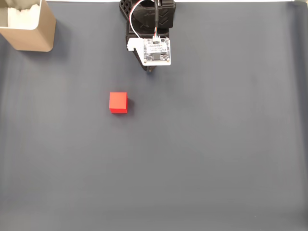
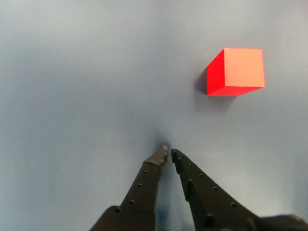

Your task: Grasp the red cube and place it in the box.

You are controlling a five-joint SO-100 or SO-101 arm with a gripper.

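Observation:
The red cube (image 1: 118, 102) rests on the dark grey mat, left of centre in the fixed view. In the wrist view the red cube (image 2: 236, 71) lies up and to the right of my gripper (image 2: 169, 153), well apart from it. The two black fingers nearly touch at their tips, so the gripper is shut and holds nothing. In the fixed view the arm, topped by a white circuit board (image 1: 156, 51), stands at the top centre, with the gripper tip (image 1: 150, 70) just peeking below it. The tan box (image 1: 33, 33) with white lining sits in the top left corner.
The grey mat (image 1: 207, 154) covers the whole table. Its far edge runs along the top of the fixed view, behind the arm base.

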